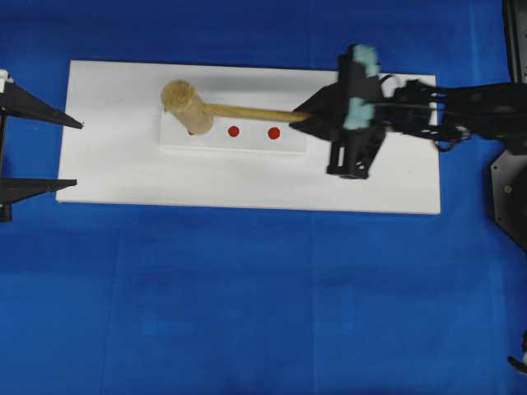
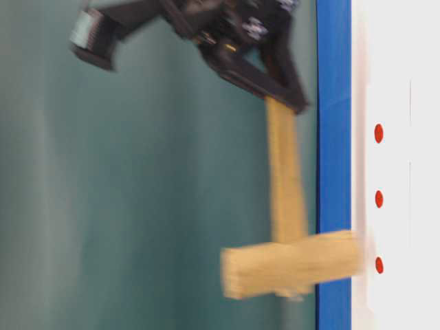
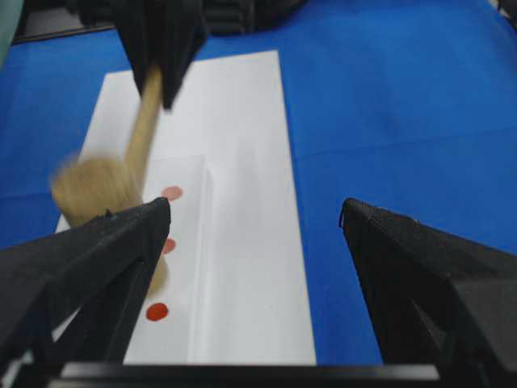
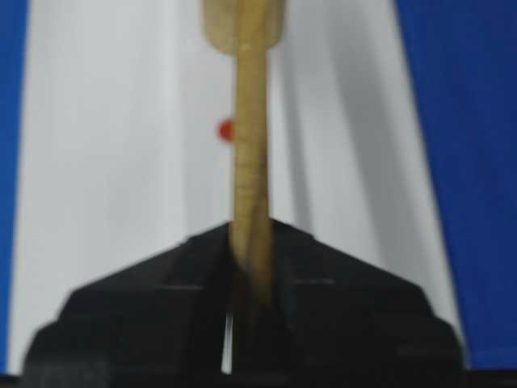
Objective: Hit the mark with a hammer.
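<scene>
The hammer (image 1: 186, 105) is a light wooden mallet, blurred, held level by my right gripper (image 1: 311, 116), which is shut on the end of its handle (image 4: 250, 162). The head covers the leftmost red dot of the white block (image 1: 292, 141). The mark (image 1: 234, 131) is the middle dot and lies uncovered to the right of the head. In the table-level view the head (image 2: 292, 265) lines up with an outer dot, not the mark (image 2: 379, 199); contact cannot be told. My left gripper (image 1: 74, 154) stands open at the board's left end with nothing in it.
The block lies on a white rectangular board (image 1: 247, 185) on blue cloth (image 1: 247, 313). The third red dot (image 1: 274, 132) sits near my right gripper. The right arm's base (image 1: 506, 185) stands at the right edge.
</scene>
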